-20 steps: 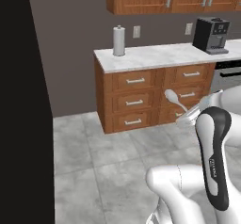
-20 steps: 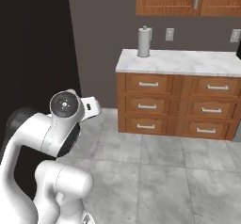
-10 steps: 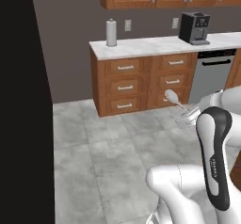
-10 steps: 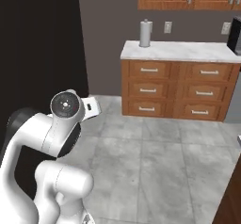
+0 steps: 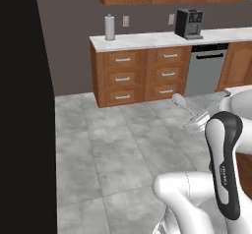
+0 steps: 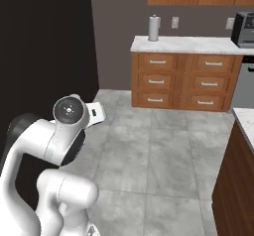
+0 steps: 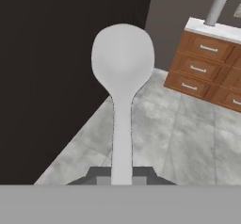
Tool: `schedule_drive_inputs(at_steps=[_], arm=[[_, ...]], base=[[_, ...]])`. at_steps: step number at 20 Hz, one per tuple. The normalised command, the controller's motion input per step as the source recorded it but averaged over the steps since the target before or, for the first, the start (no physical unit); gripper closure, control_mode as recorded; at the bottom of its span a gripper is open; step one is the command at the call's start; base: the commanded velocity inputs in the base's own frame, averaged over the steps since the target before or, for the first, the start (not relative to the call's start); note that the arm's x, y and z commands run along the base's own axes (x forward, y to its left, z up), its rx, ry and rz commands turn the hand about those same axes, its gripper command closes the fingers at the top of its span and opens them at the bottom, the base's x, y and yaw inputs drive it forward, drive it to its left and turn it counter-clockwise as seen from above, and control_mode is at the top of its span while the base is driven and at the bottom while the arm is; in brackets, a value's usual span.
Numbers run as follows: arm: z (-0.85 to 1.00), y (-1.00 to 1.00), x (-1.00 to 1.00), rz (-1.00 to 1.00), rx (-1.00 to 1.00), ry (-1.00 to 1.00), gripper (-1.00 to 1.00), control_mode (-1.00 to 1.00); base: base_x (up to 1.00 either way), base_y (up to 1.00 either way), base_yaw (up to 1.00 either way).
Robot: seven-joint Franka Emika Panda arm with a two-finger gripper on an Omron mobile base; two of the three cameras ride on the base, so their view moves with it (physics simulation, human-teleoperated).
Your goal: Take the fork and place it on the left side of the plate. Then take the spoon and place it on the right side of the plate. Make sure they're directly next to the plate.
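1. Spoon (image 7: pixel 122 91) is sitting in my gripper (image 7: pixel 121 176), its handle running straight up from between the two dark fingertips (image 7: pixel 101 175) and its oval bowl pointing away from the hand.
2. I am seeing the fingers pinching the lower end of the handle from both sides, with the bowl well clear of them.
3. From the left base view I am watching the spoon (image 5: pixel 180 102) sticking out beyond the white hand, up in the air over the grey tiled floor (image 5: pixel 113 144), bowl end outermost.
4. I am looking across the floor at a run of wooden drawer cabinets (image 5: pixel 142 75) under a pale counter (image 5: pixel 147 39), with a paper towel roll (image 5: pixel 109 27) and a black coffee machine (image 5: pixel 189 23) standing on it and a steel dishwasher (image 5: pixel 205 70) just beside the drawers.
5. A tall black surface (image 6: pixel 44 46) is filling the left side of the room.
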Motion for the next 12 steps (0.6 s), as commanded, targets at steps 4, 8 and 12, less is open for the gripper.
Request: schedule_drive_inputs(at_steps=[4,8,12], arm=[[0.0,0.0,0.0,0.0,0.0,0.0,1.0,1.0],[0.0,0.0,0.0,0.0,0.0,0.0,1.0,1.0],[0.0,0.0,0.0,0.0,0.0,0.0,1.0,1.0]], base=[[-1.0,-0.38,0.0],[-1.0,-0.42,0.0],[-1.0,-0.63,0.0]])
